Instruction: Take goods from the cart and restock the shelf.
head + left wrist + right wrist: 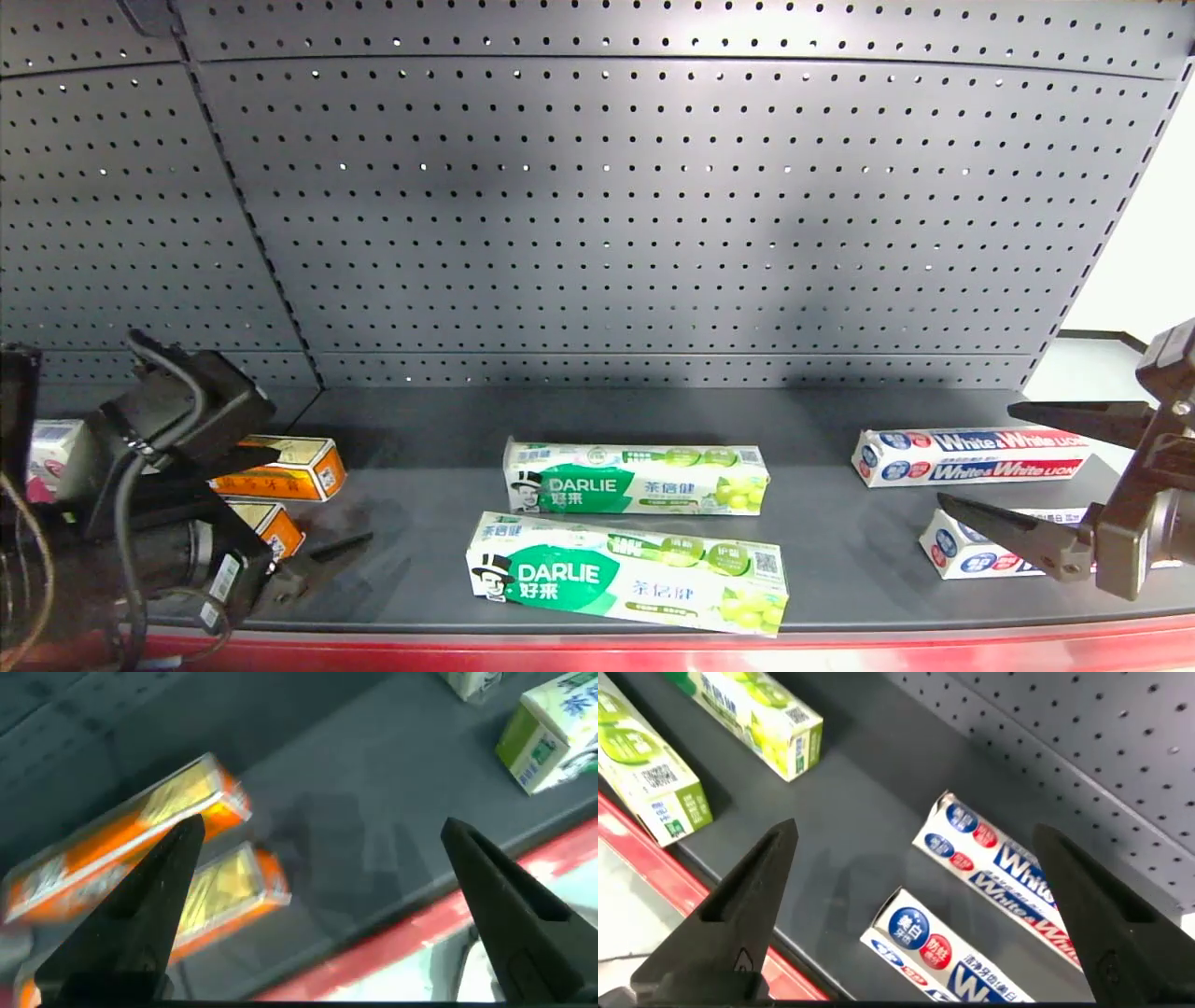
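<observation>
Broadly, a dark grey shelf with a red front edge is seen, backed by a perforated grey panel. Six toothpaste boxes are laid flat on its deck in three pairs, with another box at the far left.

At the middle, two green boxes are set lengthwise. The front green box is placed at the red edge and slightly skewed. The rear green box is laid just behind it, apart from it.

Toward the right end, two white boxes with blue and red print are found. The rear white box is angled a little. The front white box is partly covered by a finger of the right gripper.

On the left, a rear orange box and a front orange box are laid close together.

The right gripper is held over the white pair, its jaws spread wide and nothing gripped. The left gripper is held low beside the orange pair, likewise spread wide and empty.
</observation>
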Available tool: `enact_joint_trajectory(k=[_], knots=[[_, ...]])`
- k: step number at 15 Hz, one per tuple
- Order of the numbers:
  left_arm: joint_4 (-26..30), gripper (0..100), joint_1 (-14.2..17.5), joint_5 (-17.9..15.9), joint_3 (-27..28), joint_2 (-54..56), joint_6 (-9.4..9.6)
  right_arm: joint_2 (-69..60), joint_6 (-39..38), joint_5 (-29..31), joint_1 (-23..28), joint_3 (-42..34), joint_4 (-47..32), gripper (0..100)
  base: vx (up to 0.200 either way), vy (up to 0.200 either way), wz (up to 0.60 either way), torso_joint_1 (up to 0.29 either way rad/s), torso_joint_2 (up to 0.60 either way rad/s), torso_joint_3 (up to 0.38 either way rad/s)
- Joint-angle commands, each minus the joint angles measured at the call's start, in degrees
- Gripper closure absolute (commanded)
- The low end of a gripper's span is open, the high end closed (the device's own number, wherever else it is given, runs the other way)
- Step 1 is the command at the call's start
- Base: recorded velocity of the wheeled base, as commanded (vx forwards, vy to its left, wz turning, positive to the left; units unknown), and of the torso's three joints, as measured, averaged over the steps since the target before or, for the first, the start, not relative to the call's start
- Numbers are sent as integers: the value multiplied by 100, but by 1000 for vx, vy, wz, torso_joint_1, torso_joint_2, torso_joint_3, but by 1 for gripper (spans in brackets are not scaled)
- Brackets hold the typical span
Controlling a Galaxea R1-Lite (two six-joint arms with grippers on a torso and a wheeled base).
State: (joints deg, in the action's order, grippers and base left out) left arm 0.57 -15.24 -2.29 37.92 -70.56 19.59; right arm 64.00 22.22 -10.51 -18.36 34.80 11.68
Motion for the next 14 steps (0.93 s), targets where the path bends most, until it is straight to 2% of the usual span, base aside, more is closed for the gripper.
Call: enact_joint_trajectory(k=[1,3,8,14], knots=[[-66,0,-146,9,48,-626,10,60,1,-13,8,9,10,0,0,0,0,0,0,0],[-75,0,-216,9,268,-951,10,69,-8,-13,43,18,27,0,0,0,0,0,0,0],[-180,0,-673,27,716,-1557,10,77,-8,-13,69,97,54,0,0,0,0,0,0,0],[-119,0,-920,36,628,-1593,10,113,-8,-30,175,88,54,0,0,0,0,0,0,0]])
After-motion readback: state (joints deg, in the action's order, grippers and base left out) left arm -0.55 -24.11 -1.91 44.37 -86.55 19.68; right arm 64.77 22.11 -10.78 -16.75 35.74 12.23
